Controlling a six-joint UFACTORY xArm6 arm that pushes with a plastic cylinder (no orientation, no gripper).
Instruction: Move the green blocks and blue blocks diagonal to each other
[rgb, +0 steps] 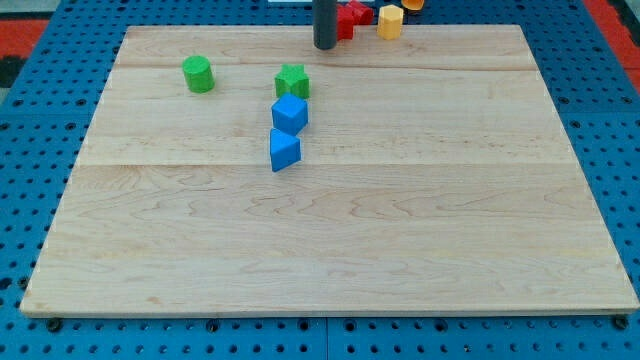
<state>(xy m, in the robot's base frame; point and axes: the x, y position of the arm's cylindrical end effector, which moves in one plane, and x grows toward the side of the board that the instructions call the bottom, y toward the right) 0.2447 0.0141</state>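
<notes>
A green cylinder (198, 74) stands at the upper left of the wooden board (400, 230). A green star-shaped block (292, 81) sits to its right. A blue cube (289, 113) touches the star's lower edge. A blue triangular block (284, 150) lies just below the cube. My tip (325, 46) is at the board's top edge, above and slightly right of the green star, apart from it.
A red block (350, 17) sits at the view's top just right of the rod. A yellow block (389, 21) lies beside it, and another yellow block (413, 4) is cut off by the top edge. Blue pegboard (620, 150) surrounds the board.
</notes>
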